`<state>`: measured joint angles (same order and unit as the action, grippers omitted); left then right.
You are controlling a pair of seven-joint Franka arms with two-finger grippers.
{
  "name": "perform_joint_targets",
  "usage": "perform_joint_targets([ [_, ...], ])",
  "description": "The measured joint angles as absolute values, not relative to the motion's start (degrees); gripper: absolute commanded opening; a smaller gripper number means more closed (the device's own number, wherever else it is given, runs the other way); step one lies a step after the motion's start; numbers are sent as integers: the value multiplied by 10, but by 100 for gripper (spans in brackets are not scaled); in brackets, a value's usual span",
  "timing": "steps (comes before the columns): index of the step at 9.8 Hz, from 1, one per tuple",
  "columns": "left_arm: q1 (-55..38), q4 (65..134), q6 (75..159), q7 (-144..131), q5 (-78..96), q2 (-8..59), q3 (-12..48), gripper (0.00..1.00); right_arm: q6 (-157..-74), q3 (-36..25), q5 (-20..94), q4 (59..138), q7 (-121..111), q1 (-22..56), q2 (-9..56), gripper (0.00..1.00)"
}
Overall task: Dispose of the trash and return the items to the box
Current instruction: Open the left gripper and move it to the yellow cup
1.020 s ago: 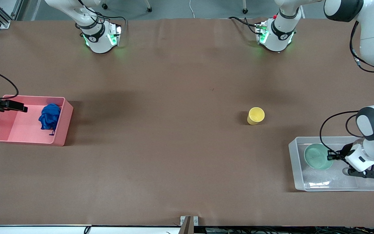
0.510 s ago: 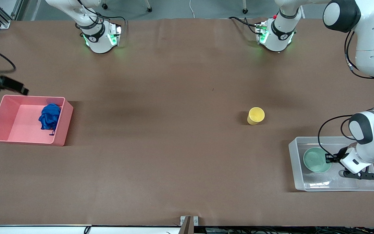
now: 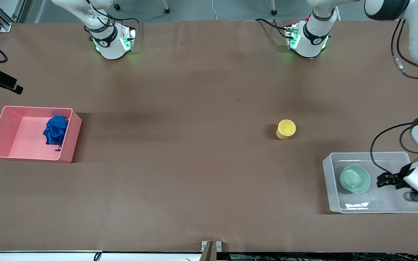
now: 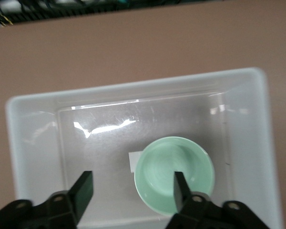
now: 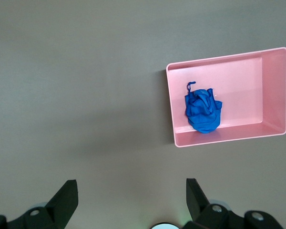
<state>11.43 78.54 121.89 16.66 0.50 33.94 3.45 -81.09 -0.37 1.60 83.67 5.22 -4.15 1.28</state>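
Mint bowl (image 4: 174, 174) partly covering box (image 3: 328, 169) label, left gripper (image 4: 131, 190) fingers apart, empty, right gripper (image 5: 132, 196) likewise.

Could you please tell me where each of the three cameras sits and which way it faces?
Front view: high across the table, facing both bases; sees yellow cup.
Left wrist view: above the clear box, looking down; left gripper open.
Right wrist view: above the table, looking down; right gripper open.
Shared with front: mint-green bowl, pink bin holding blue wad.
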Motion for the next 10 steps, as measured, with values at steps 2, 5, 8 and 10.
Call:
perform_joint_targets([
  [2, 112, 843, 1172, 142, 4, 243, 53, 87, -814, -3, 0, 835, 22, -42, 12, 100],
  [5, 111, 997, 1169, 109, 4, 107, 86, 87, -813, -3, -2, 811, 15, -45, 10, 100],
  [8, 110, 1139, 1186, 65, 4, 27, 131, 87, -802, -3, -2, 808, 10, -51, 11, 100],
  [10, 110, 1233, 1269, 33, 4, 12, 165, 87, -801, -3, -2, 808, 8, -52, 11, 100],
])
